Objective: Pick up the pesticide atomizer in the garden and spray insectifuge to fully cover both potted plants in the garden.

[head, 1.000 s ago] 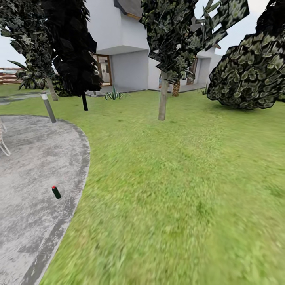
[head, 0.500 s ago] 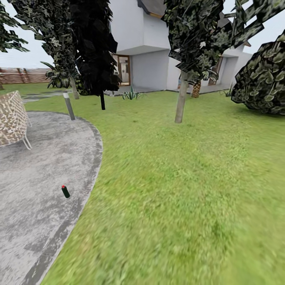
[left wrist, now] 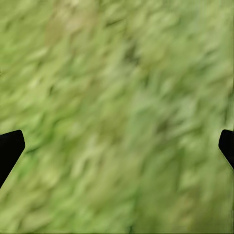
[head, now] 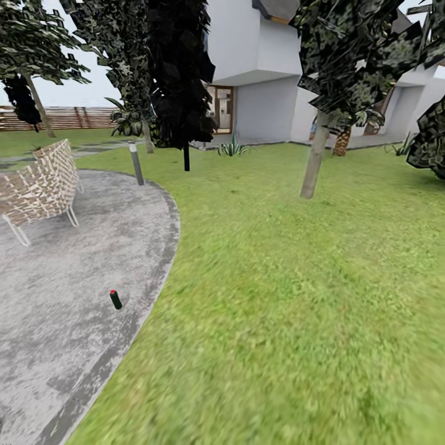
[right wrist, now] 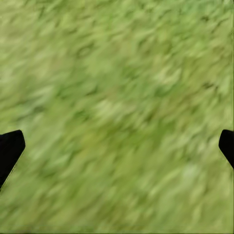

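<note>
The pesticide atomizer (head: 115,300), a small dark-green bottle with a red top, stands slightly tilted on the grey mottled patio (head: 55,278) near its curved edge, in the lower left of the head view. The potted plants are out of view. In the left wrist view my left gripper (left wrist: 117,151) is open over blurred grass, its dark fingertips (left wrist: 9,148) at the picture's sides. My right gripper (right wrist: 117,151) is likewise open over grass, with nothing between its fingertips (right wrist: 9,148).
A woven chair (head: 40,185) stands on the patio's far left. A short grey post (head: 136,164) stands at the patio's far edge. On the lawn (head: 296,296) are a tree trunk (head: 313,164) and a dark tree (head: 179,74). The white house (head: 259,80) and brown fence (head: 74,117) lie behind.
The camera has swung left, so the whole picture has shifted right. The woven chair and the fence have come further into view. The bottle stands where it stood on the patio.
</note>
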Tool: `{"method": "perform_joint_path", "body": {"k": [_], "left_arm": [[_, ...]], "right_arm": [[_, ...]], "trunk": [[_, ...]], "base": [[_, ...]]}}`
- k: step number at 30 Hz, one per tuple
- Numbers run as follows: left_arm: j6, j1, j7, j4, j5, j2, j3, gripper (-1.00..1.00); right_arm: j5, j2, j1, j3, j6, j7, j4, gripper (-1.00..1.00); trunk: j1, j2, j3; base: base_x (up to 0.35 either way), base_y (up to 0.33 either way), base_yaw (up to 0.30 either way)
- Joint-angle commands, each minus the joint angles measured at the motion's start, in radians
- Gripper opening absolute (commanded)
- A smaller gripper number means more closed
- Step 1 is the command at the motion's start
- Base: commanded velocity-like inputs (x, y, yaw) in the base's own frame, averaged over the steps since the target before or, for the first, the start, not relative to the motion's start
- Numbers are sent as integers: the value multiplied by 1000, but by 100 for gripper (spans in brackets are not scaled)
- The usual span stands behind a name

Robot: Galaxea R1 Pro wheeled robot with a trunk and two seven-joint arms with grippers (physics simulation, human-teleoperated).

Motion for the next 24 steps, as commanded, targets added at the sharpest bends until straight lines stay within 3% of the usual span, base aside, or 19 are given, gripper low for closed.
{"method": "perform_joint_path", "body": {"k": [1, 7, 24], "left_arm": [[-3, -1, 0, 1, 1, 0, 0, 100], [-3, 0, 0, 1, 1, 0, 0, 100], [-3, 0, 0, 1, 1, 0, 0, 100]], "right_arm": [[1, 0, 0, -1, -3, 0, 1, 100], [1, 0, 0, -2, -3, 0, 1, 100], [1, 0, 0, -1, -3, 0, 1, 100]], "trunk": [[0, 0, -1], [0, 0, -1], [0, 0, -1]], "base": [[281, -164, 278], [281, -164, 223], [281, -165, 11]]}}
